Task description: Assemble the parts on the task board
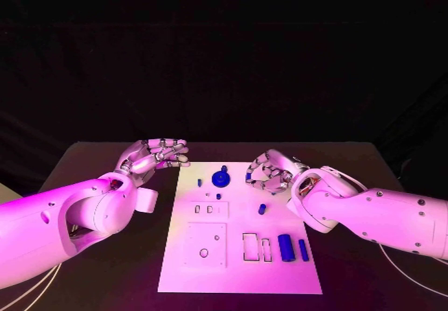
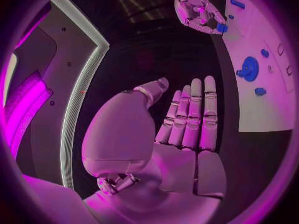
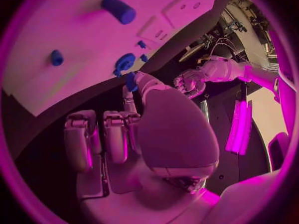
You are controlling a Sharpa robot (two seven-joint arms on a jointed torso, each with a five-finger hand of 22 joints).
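Over the task board [image 1: 238,259], our right hand [image 1: 270,173] pinches a small blue part [image 2: 222,28], ready for seating, we judge; our left hand [image 1: 156,155] waits open beside the board, above the surface [image 1: 112,162].

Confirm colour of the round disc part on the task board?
Blue; the round disc shows best in the left wrist view.

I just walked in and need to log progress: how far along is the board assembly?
Early. Possibly done: the round blue part sits near the far end of the task board. In hand: the right hand pinches a small blue piece over the board's far right edge; the left hand holds nothing. Left: two blue cylinders lie loose beside open slots.
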